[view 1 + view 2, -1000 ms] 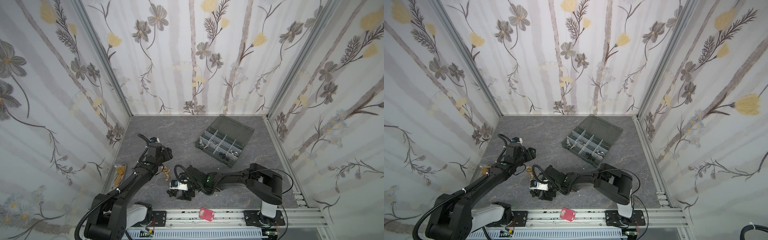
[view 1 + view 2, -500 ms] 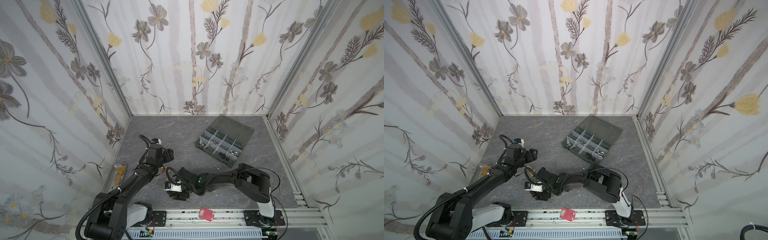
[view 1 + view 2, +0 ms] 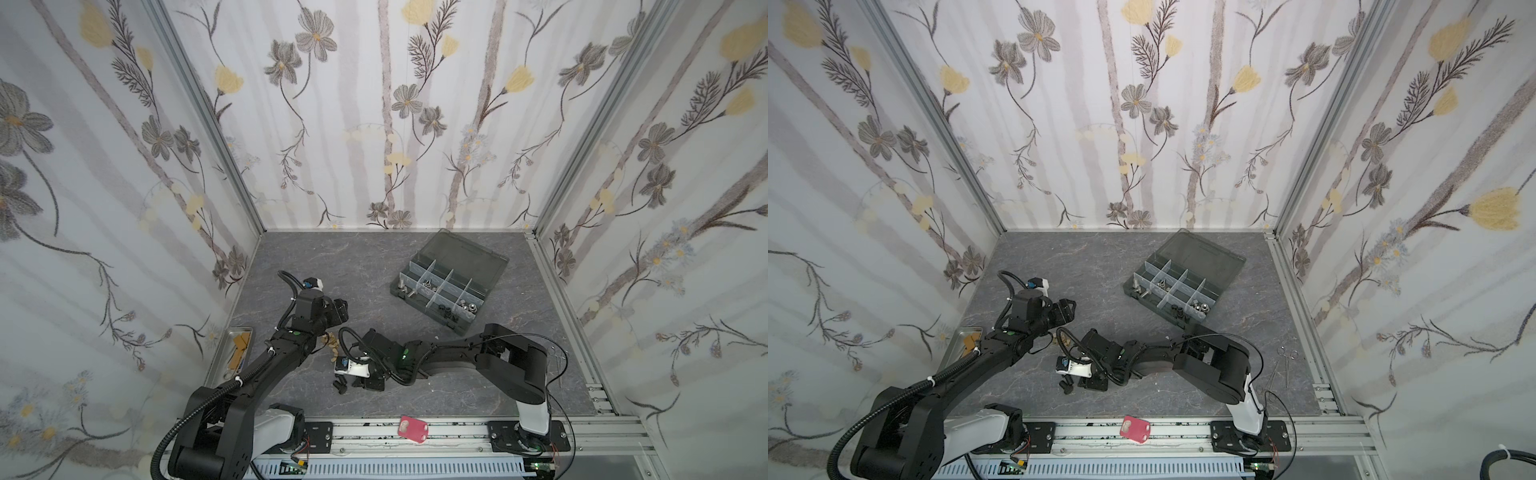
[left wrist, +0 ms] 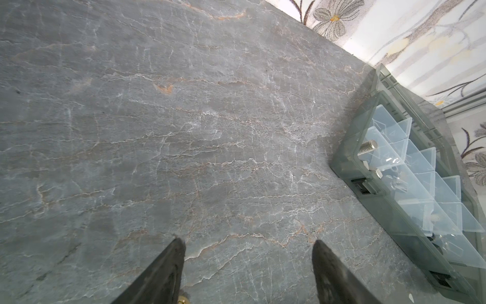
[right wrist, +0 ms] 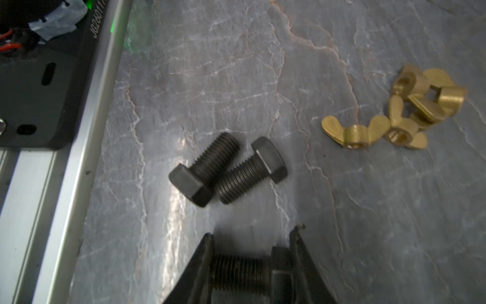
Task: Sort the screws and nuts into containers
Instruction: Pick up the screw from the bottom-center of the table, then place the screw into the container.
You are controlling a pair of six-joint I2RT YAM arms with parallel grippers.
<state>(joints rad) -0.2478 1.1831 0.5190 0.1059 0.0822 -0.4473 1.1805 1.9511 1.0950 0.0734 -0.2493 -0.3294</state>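
Observation:
My right gripper is shut on a black screw, which lies crosswise between the jaws, tip against one finger and head against the other. It stays low over the table's front middle. Two more black screws lie side by side on the grey table just ahead of its fingertips. My left gripper hangs open and empty over bare table, left of the containers. The containers are clear-walled cells in an open dark grey organizer. A silver screw stands in an end cell, and silver nuts lie in another.
A heap of brass winged pieces lies near the black screws. A steel tray sits at the left edge. The organizer's smoky lid lies open toward the back. Metal forceps lie at the right. A pink object rests on the front rail.
My right gripper has shifted slightly toward the back and closed on a black screw. The left gripper has shifted slightly and stays open.

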